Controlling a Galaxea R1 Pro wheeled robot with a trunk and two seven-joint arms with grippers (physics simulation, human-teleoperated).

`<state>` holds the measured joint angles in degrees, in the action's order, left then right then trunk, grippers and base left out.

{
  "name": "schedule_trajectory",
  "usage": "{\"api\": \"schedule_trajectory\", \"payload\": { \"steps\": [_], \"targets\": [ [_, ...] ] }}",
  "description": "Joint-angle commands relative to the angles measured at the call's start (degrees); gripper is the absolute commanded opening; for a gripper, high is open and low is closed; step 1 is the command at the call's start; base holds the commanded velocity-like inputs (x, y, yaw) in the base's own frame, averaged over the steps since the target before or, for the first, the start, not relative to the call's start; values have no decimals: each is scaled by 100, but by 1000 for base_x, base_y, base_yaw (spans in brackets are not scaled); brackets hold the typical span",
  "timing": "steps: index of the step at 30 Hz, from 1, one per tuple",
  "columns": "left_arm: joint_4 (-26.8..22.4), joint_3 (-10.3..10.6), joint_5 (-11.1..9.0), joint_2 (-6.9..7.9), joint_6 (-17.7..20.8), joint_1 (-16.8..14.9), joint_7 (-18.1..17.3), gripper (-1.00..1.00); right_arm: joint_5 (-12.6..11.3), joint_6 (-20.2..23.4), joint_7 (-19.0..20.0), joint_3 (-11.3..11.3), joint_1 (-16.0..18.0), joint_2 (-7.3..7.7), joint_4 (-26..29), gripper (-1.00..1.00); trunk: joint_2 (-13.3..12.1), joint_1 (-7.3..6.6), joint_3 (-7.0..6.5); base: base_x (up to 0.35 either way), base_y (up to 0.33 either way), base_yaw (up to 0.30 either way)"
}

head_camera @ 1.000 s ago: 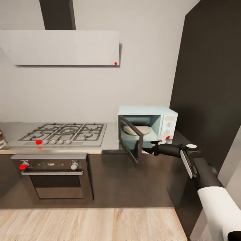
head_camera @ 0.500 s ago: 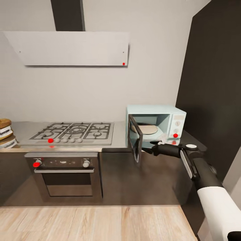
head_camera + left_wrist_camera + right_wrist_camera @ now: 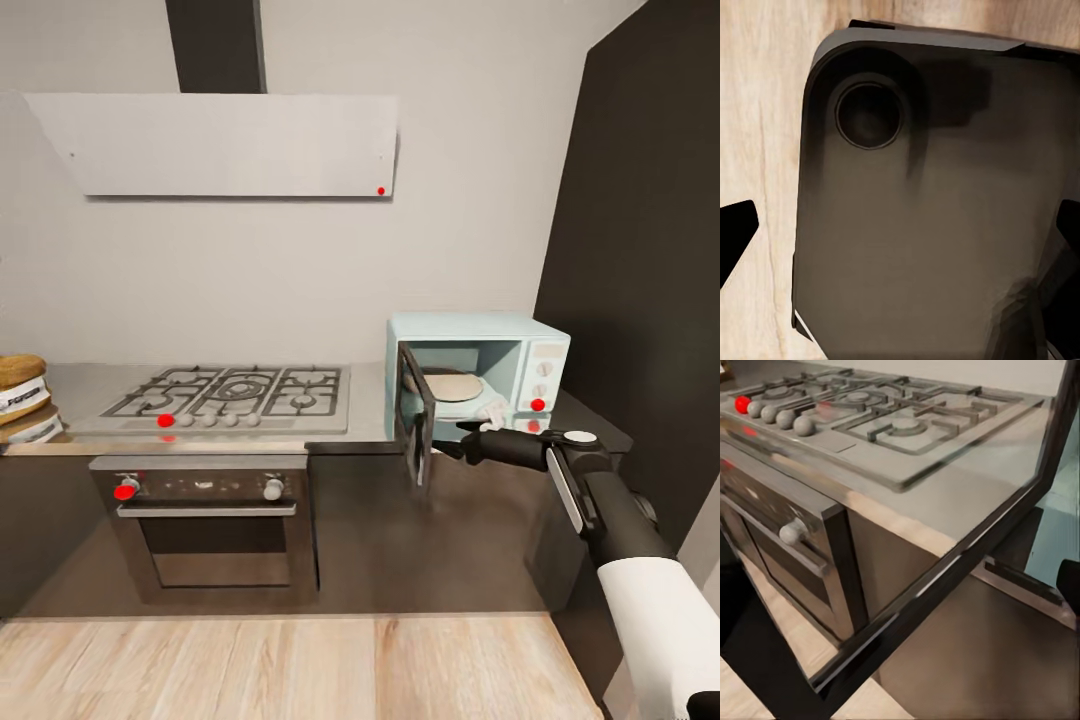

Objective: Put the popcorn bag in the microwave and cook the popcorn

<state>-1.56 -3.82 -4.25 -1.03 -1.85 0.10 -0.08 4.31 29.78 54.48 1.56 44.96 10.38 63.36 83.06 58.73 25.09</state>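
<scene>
The microwave (image 3: 480,375) sits on the countertop (image 3: 366,410), right of the hob (image 3: 235,396).

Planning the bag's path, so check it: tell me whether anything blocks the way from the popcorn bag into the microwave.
Nothing visible blocks the opening: the microwave door hangs open, with the turntable bare inside. The right gripper sits just in front of it. The popcorn bag waits at the far left of the countertop, beyond the stove.

Right arm extended forward, right pincer (image 3: 470,441) state unclear.
</scene>
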Motion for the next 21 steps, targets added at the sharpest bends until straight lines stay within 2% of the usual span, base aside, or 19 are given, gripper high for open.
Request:
{"api": "schedule_trajectory", "payload": {
  "steps": [1, 5, 17, 19, 21],
  "targets": [
    [-2, -31, -37, -2, -9, -1, 0, 100, 8, 46, 54, -68, 4, -124, 10, 100, 3, 0, 5, 0, 250, 0],
    [-4, -31, -36, -2, -9, -1, 0, 100, 8, 38, 54, -68, 4, -124, 1, 100, 3, 0, 5, 0, 136, 0],
    [-2, -31, -35, -2, -9, -1, 0, 100, 11, 13, 26, -33, 4, -32, -163, 100, 3, 0, 5, 0, 3, 0],
    [-2, -31, -36, -2, -9, -1, 0, 100, 14, -23, -181, -20, 4, -15, -307, 100, 3, 0, 5, 0, 0, 0],
    [-4, -31, -33, -2, -9, -1, 0, 100, 12, -42, -547, -16, 4, 76, -412, 100, 3, 0, 5, 0, 0, 0]
  ]
}}
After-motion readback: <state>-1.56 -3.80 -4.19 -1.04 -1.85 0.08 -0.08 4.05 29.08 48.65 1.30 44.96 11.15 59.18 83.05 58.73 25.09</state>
